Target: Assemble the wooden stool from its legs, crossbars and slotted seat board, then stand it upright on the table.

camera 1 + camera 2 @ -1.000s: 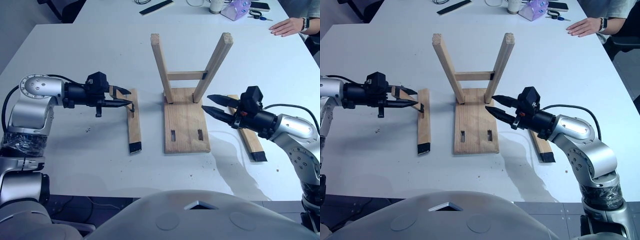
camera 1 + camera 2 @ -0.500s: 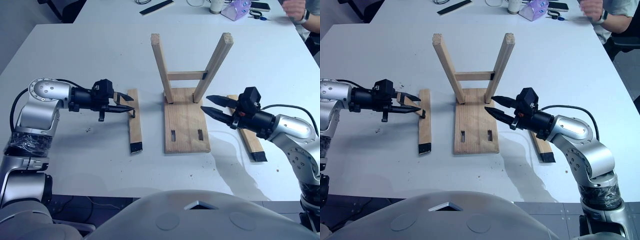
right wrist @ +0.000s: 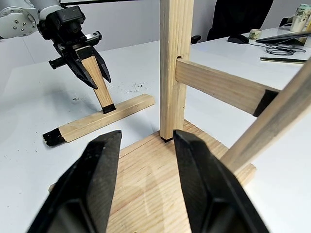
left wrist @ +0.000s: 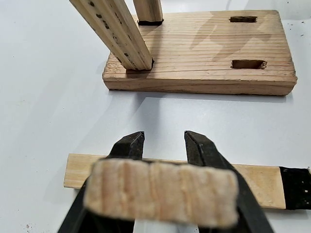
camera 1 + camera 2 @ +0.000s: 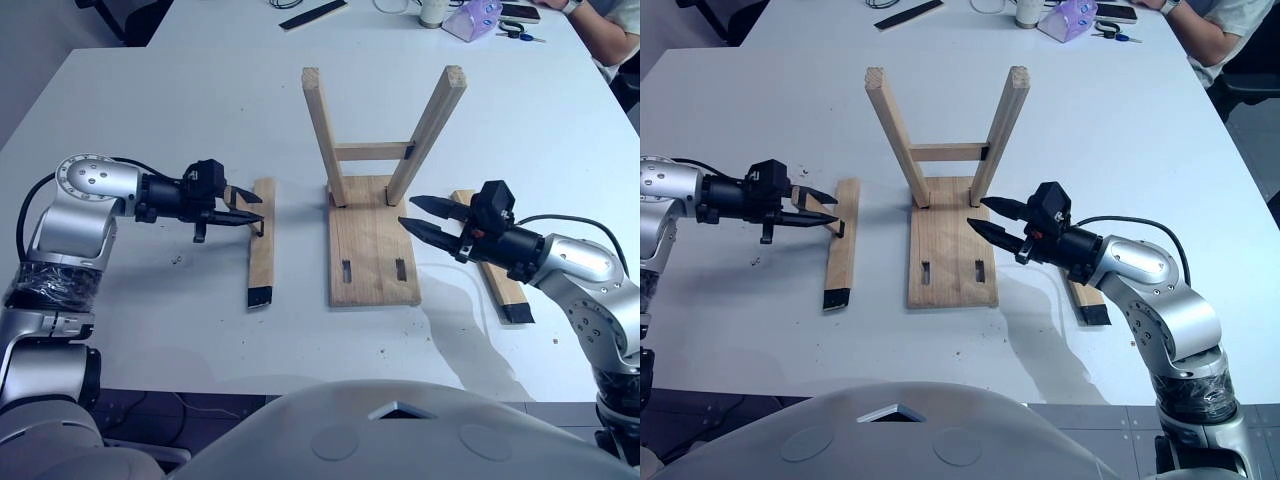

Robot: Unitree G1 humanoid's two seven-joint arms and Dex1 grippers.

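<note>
Wood pieces sit on a white table (image 5: 150, 110). On the left, the left gripper (image 5: 258, 209) pinches a short bar (image 3: 95, 77) whose black end touches a long leg (image 5: 260, 245) lying flat. In the middle the seat board (image 5: 372, 250) lies flat. Two upright legs (image 5: 324, 135) stand at its far end, joined by a crossbar (image 5: 372, 151), and two open slots (image 5: 346, 269) show near its front end. Just beside the board's right edge the right gripper (image 5: 408, 211) hovers, fingers partly open. Another leg (image 5: 500, 285) lies flat under that arm.
</note>
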